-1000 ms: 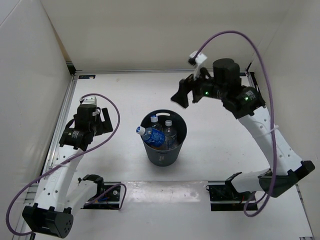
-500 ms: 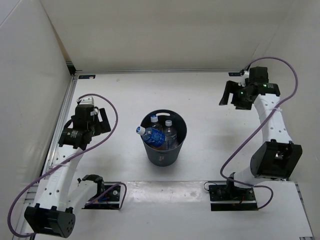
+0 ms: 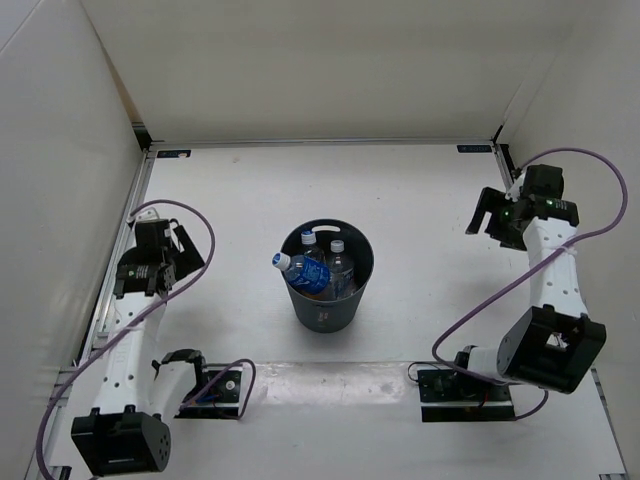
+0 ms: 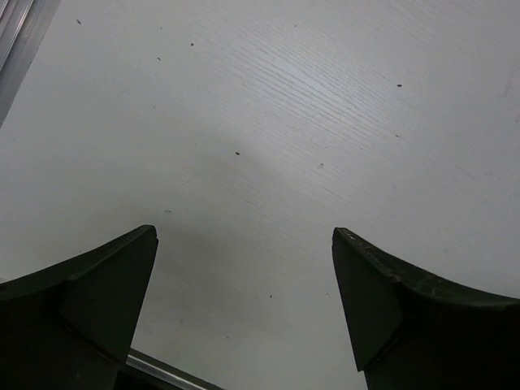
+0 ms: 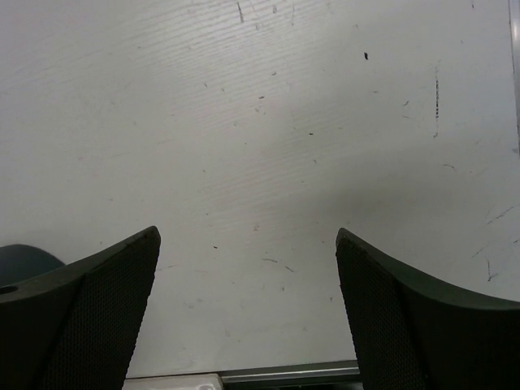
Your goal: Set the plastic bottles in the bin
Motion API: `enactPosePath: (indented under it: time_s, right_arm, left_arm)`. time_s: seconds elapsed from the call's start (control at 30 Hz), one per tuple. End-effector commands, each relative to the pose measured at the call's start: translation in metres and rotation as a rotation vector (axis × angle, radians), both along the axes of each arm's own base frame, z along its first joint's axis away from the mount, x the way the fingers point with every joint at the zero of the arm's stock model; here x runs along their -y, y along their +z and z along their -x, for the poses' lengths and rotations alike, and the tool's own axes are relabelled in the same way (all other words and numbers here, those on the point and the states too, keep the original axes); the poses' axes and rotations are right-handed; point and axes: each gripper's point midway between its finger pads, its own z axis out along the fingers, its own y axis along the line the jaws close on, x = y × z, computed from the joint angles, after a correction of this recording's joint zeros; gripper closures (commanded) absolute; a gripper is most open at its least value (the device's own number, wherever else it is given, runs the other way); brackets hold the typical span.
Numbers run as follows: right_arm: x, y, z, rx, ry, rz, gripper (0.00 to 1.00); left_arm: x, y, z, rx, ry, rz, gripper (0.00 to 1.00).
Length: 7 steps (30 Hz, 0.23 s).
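The dark grey bin [image 3: 325, 308] stands at the middle of the table. Plastic bottles stick up out of it: one with a blue label [image 3: 306, 272] leans toward the left rim, a clear one with a white cap [image 3: 339, 262] stands on the right, and a blue cap [image 3: 307, 237] shows at the back. My left gripper [image 3: 178, 256] hangs open at the far left, well clear of the bin. My right gripper [image 3: 487, 214] is open at the far right. Both wrist views show only bare table between the left gripper's [image 4: 244, 240] and the right gripper's [image 5: 248, 240] spread fingers.
White walls close the table in on the left, back and right. An aluminium rail [image 3: 122, 245] runs along the left edge, close to my left arm. Purple cables [image 3: 590, 230] loop off both arms. Two black base plates [image 3: 465, 392] sit at the near edge.
My right arm has pulled back from above the table's far middle to the right side and folded low. My left arm has drawn back toward the left rail. The bottles in the bin have not moved.
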Motion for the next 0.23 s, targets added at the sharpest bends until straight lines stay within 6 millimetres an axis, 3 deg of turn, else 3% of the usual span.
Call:
enactPosePath:
  time_s: [0.0, 0.2]
  right_arm:
    - [0.0104, 0.0025, -0.0053, 0.047, -0.005, 0.039, 0.10]
    - [0.0112, -0.0006, -0.0087, 0.053, -0.002, 0.041, 0.10]
  left_arm:
    - [-0.0025, 0.0109, -0.0056, 0.095, -0.018, -0.024, 0.01]
    - [-0.0075, 0.0055, 0.0029, 0.090, -0.043, -0.079, 0.01]
